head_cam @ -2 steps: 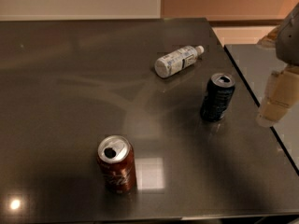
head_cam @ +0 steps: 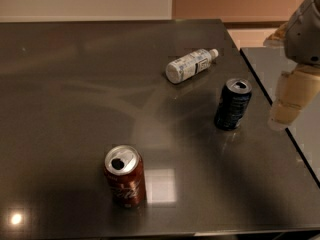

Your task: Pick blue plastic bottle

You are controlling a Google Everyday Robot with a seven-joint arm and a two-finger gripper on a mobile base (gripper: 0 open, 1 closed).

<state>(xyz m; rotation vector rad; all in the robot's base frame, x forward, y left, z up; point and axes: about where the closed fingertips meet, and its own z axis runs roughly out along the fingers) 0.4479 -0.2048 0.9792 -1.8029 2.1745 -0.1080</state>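
blue plastic bottle (head_cam: 190, 65) lies on its side on the table (head_cam: 75, 109), cap toward far right, left of and beyond the claw (head_cam: 292, 96), whose opening cannot be told.

Arm (head_cam: 306, 29): grey, enters from the far right corner, bending downward.
Gripper (head_cam: 286, 113): pale, points down, hangs at the right edge.

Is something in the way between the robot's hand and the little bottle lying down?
Partly. The dark blue can stands upright near the line from the gripper, at the right edge, to the blue plastic bottle lying farther back. The red can is far off it.
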